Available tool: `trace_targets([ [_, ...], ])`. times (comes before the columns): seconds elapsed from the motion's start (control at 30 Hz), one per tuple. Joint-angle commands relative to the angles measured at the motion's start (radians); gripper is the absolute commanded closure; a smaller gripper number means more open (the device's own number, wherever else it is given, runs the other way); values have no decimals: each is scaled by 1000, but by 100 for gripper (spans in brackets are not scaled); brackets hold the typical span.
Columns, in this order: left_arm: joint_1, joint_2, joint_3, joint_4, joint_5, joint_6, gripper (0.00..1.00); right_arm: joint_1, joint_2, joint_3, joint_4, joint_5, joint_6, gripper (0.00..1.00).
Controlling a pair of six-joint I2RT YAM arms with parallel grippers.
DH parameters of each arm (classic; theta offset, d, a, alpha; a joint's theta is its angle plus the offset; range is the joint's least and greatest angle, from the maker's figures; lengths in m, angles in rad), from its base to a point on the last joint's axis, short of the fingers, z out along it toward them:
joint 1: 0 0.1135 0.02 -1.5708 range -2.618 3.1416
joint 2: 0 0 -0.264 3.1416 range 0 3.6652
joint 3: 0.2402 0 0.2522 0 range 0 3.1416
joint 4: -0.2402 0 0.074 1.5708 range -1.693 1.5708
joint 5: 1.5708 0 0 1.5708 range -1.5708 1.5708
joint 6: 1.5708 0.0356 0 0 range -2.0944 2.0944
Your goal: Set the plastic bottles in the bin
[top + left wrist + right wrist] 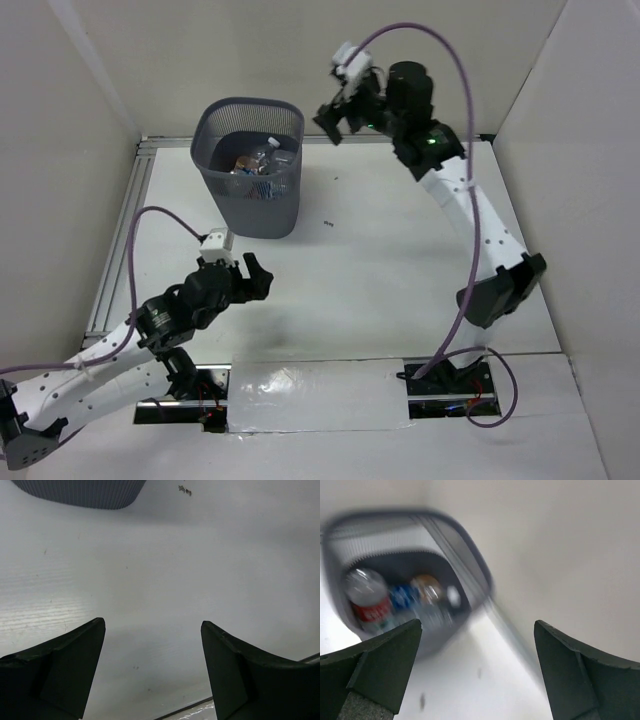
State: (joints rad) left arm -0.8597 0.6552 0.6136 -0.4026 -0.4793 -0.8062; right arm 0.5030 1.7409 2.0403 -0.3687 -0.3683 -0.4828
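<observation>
**Clerk:** Item one, right gripper point(338, 116)?

**Onlooker:** Jaws wide apart, nothing between them. It hangs high in the upper middle of the overhead view, just right of the bin point(250, 104). Its own camera shows the same gap point(477, 630) with the bin's rim point(470, 562) at upper left, all blurred.

**Clerk:** Item two, left gripper point(256, 272)?

**Onlooker:** Jaws also apart and empty, lower left of the overhead view, low over the white table point(400, 250). In its own camera, only bare table shows between its fingers point(152, 625), with the bin's wall point(85, 492) at the top edge.

**Clerk:** Item three, bottles point(258, 160)?

**Onlooker:** Every bottle I can see lies inside the bin, upper left of centre. One has a red label point(370, 611), and there are blue labels beside it. I can't count them.

**Clerk:** Hazards?

**Onlooker:** Three, as I judge it.
- **Right arm:** it is close to the rim, so a careless swing back toward centre could clip the bin and tip it, spilling the bottles.
- **Right arm's purple cable point(455, 70):** it loops wide and might catch on a fast retreat.
- **Left gripper:** it is near the bin's foot, so a push toward the top of the frame would shove the bin.
</observation>
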Motion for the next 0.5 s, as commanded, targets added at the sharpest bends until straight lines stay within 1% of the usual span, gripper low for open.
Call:
trace_targets([
  [0.0,2,49,60,126,41,152,11,-180,-98,-136,-245,230,316,0],
  [0.03,2,58,60,137,41,165,11,-222,-131,-199,-266,230,346,0],
  [0.07,2,72,60,149,41,179,11,-257,-170,-348,-266,230,372,0],
  [0.1,2,72,60,160,41,193,9,-288,-210,-423,-266,230,403,0],
  [0.13,2,83,60,180,41,212,7,-337,-292,-548,-256,230,421,0],
  [0.2,11,95,69,191,41,222,1,-362,-401,-673,-246,313,452,0],
  [0.23,11,112,78,191,41,222,1,-371,-437,-674,-246,313,452,0],
  [0.27,24,121,78,200,57,232,1,-371,-472,-742,-246,328,463,0],
  [0.33,43,153,90,200,76,233,0,-380,-544,-811,-234,354,451,0],
  [0.37,44,165,90,200,85,233,0,-380,-613,-884,-225,367,451,0],
  [0.4,44,176,100,209,85,233,0,-380,-647,-925,-193,412,441,0],
  [0.47,44,195,100,209,94,233,0,-399,-733,-1021,-170,427,420,0],
])
